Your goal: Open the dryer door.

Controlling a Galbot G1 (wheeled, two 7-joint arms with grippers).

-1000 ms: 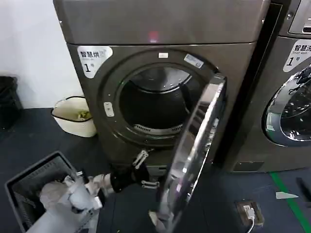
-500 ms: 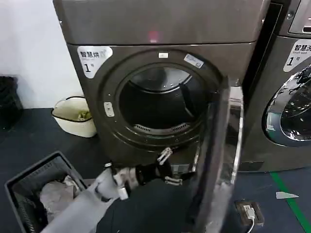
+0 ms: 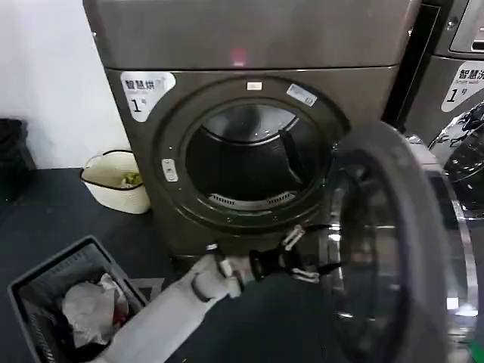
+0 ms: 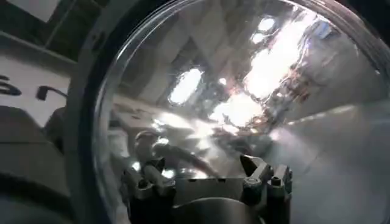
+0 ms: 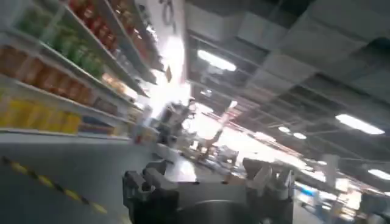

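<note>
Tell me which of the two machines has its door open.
The left machine, its door swung out by the left gripper. The right machine's door is closed.

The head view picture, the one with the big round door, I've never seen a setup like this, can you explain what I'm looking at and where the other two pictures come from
The head view comes from a camera on the robot's head, looking down at a grey dryer. Its round dryer door stands swung wide to the right, so the drum opening is exposed. The pale arm reaching in from below is the robot's left arm; its left pincer, fingers spread, sits at the door's inner edge and holds nothing. On the dark floor are a grey laundry basket with clothes and a cream tub.

The other two pictures come from cameras on the wrists. The left wrist view looks past the left pincer at the door's shiny glass. The right wrist view shows the right pincer, open and empty, pointing off at the room's shelves.
</note>
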